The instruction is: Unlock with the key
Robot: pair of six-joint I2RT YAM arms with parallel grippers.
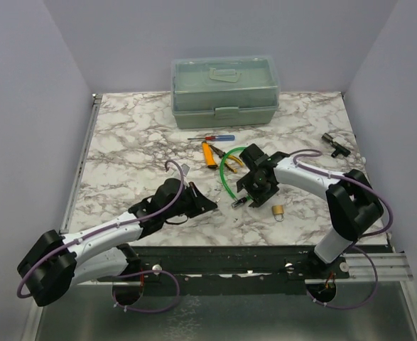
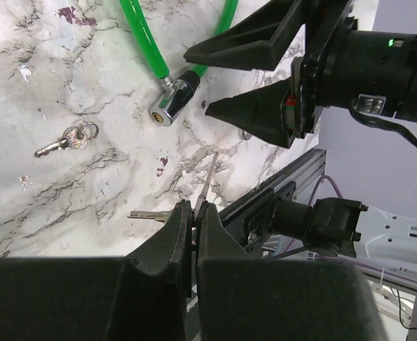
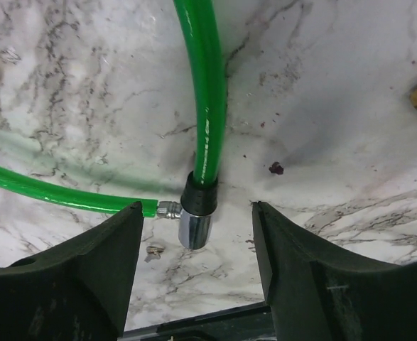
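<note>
My left gripper is shut on the key; one silver blade sticks out to the left and a second thin blade points away over the marble. In the top view this gripper sits left of the green cable lock. My right gripper is open, its jaws on either side of the lock's chrome cylinder, not touching it. That cylinder faces the left gripper. A second small set of keys on a ring lies on the table; it also shows in the right wrist view.
A brass padlock lies right of the right gripper. A red-and-blue screwdriver and an orange tool lie behind the cable. A green toolbox stands at the back. A black part lies far right.
</note>
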